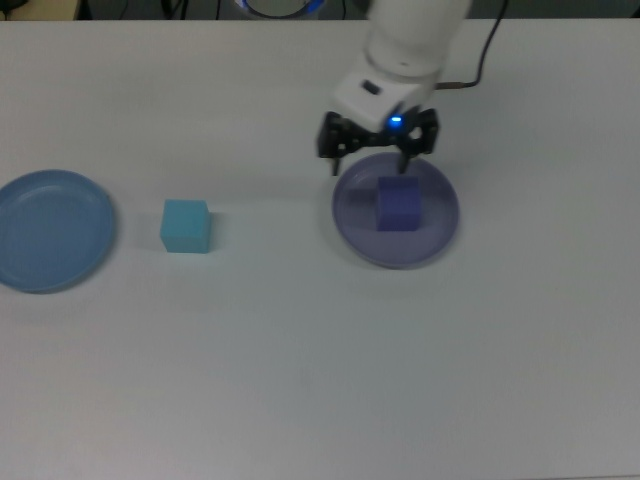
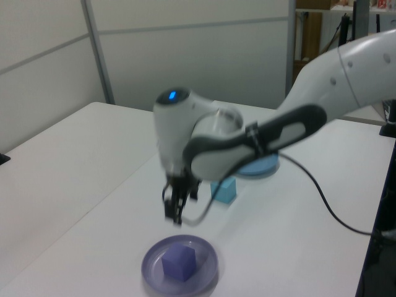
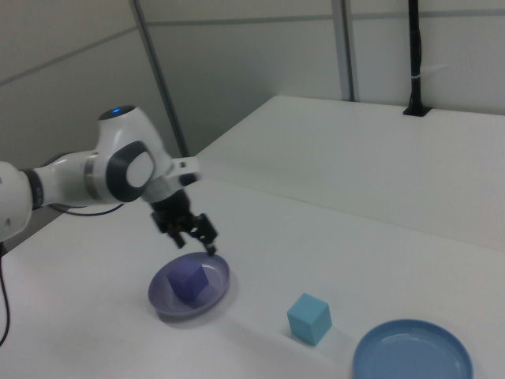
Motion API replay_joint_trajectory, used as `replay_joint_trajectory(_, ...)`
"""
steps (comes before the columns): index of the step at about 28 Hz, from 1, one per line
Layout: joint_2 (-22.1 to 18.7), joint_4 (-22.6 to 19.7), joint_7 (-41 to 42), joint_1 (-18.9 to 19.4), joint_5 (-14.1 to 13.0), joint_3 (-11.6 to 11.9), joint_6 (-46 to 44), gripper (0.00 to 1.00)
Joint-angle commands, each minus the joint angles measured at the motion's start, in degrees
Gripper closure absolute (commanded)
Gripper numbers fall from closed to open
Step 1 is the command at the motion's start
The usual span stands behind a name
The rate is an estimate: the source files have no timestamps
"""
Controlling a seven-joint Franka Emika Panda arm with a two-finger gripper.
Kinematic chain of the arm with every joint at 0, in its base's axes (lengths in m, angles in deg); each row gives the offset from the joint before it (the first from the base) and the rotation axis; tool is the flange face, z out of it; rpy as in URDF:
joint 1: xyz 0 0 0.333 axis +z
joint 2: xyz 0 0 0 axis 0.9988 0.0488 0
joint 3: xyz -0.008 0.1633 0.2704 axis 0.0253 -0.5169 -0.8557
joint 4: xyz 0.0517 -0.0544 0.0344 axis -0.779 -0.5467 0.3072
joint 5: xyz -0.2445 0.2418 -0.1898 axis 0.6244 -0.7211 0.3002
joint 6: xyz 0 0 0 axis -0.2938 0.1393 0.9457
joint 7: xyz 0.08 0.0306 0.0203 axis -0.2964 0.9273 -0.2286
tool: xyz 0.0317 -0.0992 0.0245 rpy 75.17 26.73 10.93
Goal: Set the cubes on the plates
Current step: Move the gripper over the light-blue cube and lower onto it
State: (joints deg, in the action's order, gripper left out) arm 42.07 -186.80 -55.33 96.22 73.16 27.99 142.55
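The violet-purple cube [image 1: 398,204] [image 2: 179,261] [image 3: 189,281] rests flat on the pale lavender plate [image 1: 440,235] [image 2: 207,272] [image 3: 221,276]. My gripper [image 1: 371,163] [image 2: 175,213] [image 3: 201,237] hangs open and empty above the plate's far rim, clear of the cube. The light cyan cube [image 1: 186,225] [image 2: 223,189] [image 3: 308,317] sits on the bare table between the two plates. The blue plate [image 1: 50,230] [image 2: 260,166] [image 3: 412,355] lies empty at the top view's left edge.
A black cable [image 1: 487,50] trails from the arm across the white table's far side. A black post [image 3: 416,55] stands at the far table edge in the right view. Wall panels rise behind the table.
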Motion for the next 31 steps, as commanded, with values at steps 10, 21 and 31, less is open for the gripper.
replay_joint_trajectory(10,3.0,0.4,23.4,-8.0,-4.1,10.7,1.5,0.0)
replay_joint_trajectory(21,8.2,0.3,24.9,-10.0,-4.5,10.8,8.1,0.0)
replay_joint_trajectory(31,8.5,-0.9,20.5,-12.1,-5.8,11.0,8.7,0.0)
